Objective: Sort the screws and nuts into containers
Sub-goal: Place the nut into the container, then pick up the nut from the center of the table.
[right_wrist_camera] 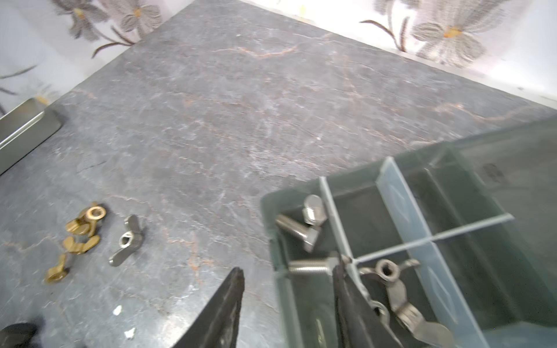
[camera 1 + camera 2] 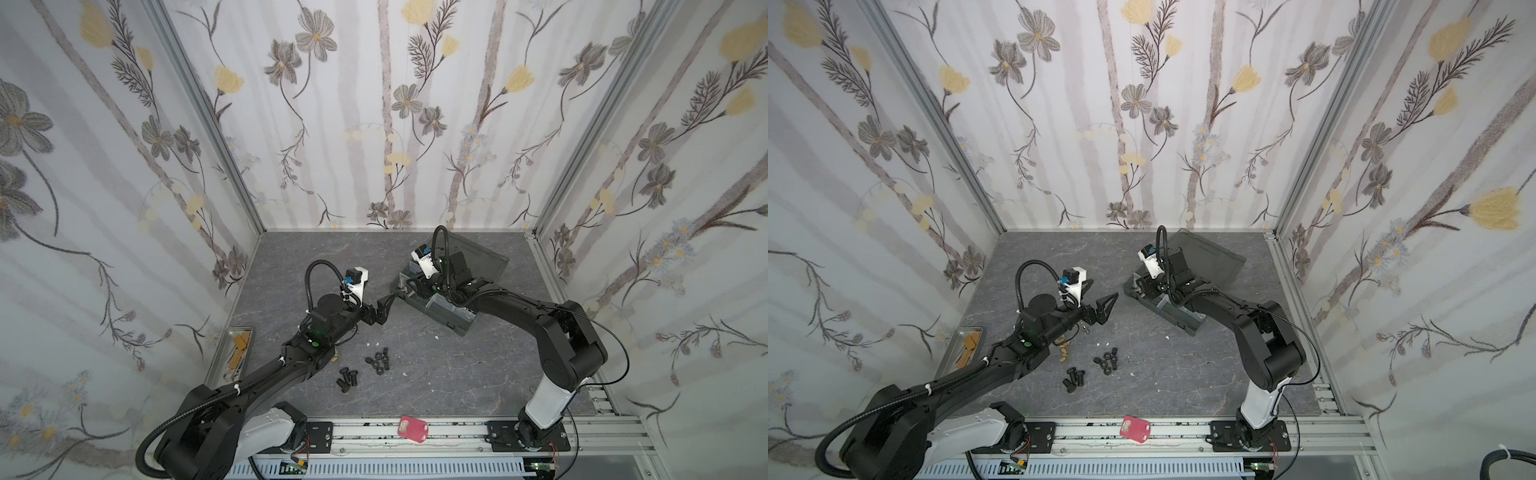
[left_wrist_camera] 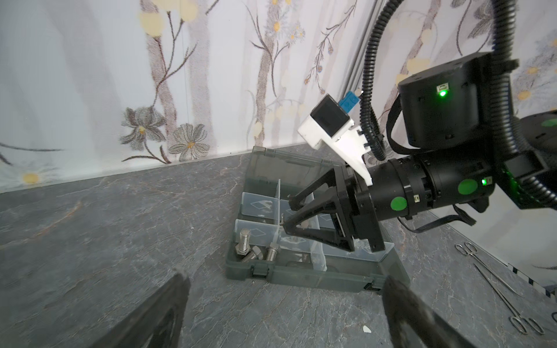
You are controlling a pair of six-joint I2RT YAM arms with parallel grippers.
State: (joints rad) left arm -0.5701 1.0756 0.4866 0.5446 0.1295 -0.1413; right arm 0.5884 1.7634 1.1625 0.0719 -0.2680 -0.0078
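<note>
Right gripper (image 3: 287, 212) hangs over the containers (image 2: 459, 326), right of centre in a top view. Its jaws are part-way apart and empty. Left gripper (image 2: 380, 309) is spread fully and holds nothing. Loose black screws (image 2: 345, 378) and nuts (image 2: 378, 360) lie at lower centre, below the left gripper and nearer to it than to the right. The screw axes point various ways.
</note>
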